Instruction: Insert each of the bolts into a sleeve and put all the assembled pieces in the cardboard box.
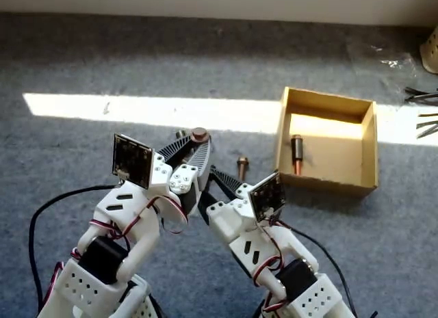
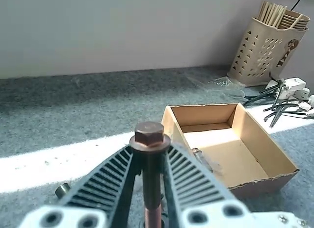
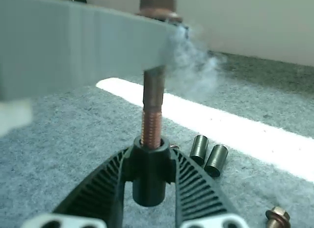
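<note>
My left gripper [image 1: 194, 146] [image 2: 149, 150] is shut on a copper bolt [image 1: 199, 134] [image 2: 149, 136], held upright just under its hex head. Right below it, my right gripper [image 1: 209, 174] [image 3: 148, 158] is shut on a black sleeve [image 3: 148, 175]. The bolt's threaded end [image 3: 151, 126] stands in the sleeve's mouth. The cardboard box [image 1: 367, 148] [image 2: 267, 157] lies to the right and holds one assembled piece [image 1: 297, 154] [image 2: 200, 156]. A loose bolt [image 1: 242, 165] [image 3: 277, 216] lies between the grippers and the box. Two loose sleeves [image 3: 208, 154] rest side by side on the carpet.
Grey carpet with a sunlit strip [image 1: 82, 104] running across it. One of the loose sleeves lies near my left gripper. A beige utensil holder [image 2: 267, 45] and dark cables [image 1: 421, 96] [image 2: 279, 98] sit beyond the box at the far right.
</note>
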You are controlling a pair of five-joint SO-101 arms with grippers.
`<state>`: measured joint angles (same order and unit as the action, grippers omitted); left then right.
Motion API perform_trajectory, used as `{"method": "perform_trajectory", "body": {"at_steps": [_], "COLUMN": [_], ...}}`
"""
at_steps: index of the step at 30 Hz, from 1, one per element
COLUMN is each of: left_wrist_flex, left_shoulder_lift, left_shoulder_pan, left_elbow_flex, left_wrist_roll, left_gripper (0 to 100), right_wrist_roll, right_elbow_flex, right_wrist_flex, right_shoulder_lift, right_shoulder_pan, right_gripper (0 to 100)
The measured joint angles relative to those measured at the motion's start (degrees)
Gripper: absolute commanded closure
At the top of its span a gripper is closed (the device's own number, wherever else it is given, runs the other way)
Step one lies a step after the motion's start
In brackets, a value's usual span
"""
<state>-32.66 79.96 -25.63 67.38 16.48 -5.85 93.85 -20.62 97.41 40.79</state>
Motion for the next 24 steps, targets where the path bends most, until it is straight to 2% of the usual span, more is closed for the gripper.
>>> {"method": "perform_trajectory", "body": {"at_steps": [11,24], "left_wrist_flex": [0.00,0.00], "left_shoulder_lift": [0.00,0.09], "left_shoulder_pan": [-0.09,-0.18], "left_elbow_flex": [2.73,5.98], "left_wrist_roll": [0.00,0.00], "left_gripper": [99,99], "right_wrist_roll": [2.90,2.99], "right_elbow_flex": [0.00,0.00], "right_wrist_flex": [0.00,0.00], "right_shoulder_lift": [0.00,0.00], "right_shoulder_pan": [-2.37,-2.37], "right_gripper": [99.4,99.4]}}
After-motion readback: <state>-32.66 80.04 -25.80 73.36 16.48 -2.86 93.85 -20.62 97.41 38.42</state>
